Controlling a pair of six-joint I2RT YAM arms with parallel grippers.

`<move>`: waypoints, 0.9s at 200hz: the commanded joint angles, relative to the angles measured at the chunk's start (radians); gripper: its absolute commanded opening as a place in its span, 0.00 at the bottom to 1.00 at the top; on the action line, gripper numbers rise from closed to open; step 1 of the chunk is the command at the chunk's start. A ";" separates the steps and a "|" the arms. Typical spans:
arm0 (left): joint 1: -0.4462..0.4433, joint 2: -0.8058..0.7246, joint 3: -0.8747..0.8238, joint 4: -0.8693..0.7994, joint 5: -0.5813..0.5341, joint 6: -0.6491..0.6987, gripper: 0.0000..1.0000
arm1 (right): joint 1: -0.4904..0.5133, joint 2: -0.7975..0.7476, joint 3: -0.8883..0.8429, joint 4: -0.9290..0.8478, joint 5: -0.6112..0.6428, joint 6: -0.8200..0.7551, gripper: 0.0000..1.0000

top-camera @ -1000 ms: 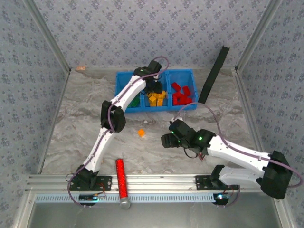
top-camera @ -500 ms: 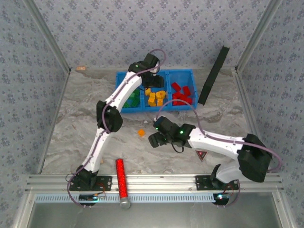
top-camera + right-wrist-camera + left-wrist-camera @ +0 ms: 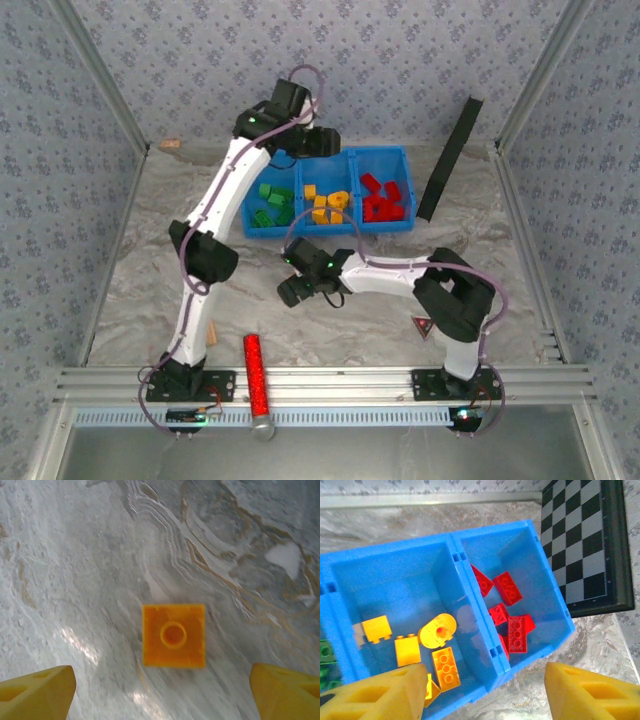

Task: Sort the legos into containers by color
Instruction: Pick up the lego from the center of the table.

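1. Marbled grey tabletop (image 3: 130, 270) inside papered walls: it looks slick, so a brick clipped by a finger would probably skate away, not sit and wait.
2. Blue bin (image 3: 392, 228) at the far side holds green bricks (image 3: 272, 205) in its left compartment, yellow bricks (image 3: 328, 205) in the middle one and red bricks (image 3: 382, 198) in the right one. The dividers look low, so a piece let go near one could bounce into the wrong colour.
3. Left gripper (image 3: 318, 143) hangs over the bin's far rim with its fingers spread and nothing between them. If it waits there while the other arm brings a brick to the middle compartment, the two arms could knock together.
4. Right gripper (image 3: 160, 690) hovers low over the table in front of the bin. Its fingers are spread wide on either side of the loose brick and touch nothing. Closing off-centre would likely shove the piece sideways.
5. Orange brick (image 3: 173, 635) lies alone on the table with a round ring on its upper face. It sits a little beyond the fingertips, so a pinch made too short might catch only its near edge and flick it out.
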 commanded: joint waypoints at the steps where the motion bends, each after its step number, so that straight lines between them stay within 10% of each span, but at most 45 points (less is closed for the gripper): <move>1: 0.020 -0.158 -0.107 -0.021 -0.004 0.053 0.64 | 0.002 0.040 0.067 -0.007 -0.012 -0.029 0.91; 107: 0.034 -0.975 -0.974 0.066 -0.069 0.098 0.71 | -0.024 0.162 0.117 -0.025 0.013 -0.025 0.81; 180: 0.044 -1.272 -1.228 -0.078 -0.257 0.096 0.72 | -0.045 0.158 0.083 -0.076 0.010 -0.035 0.47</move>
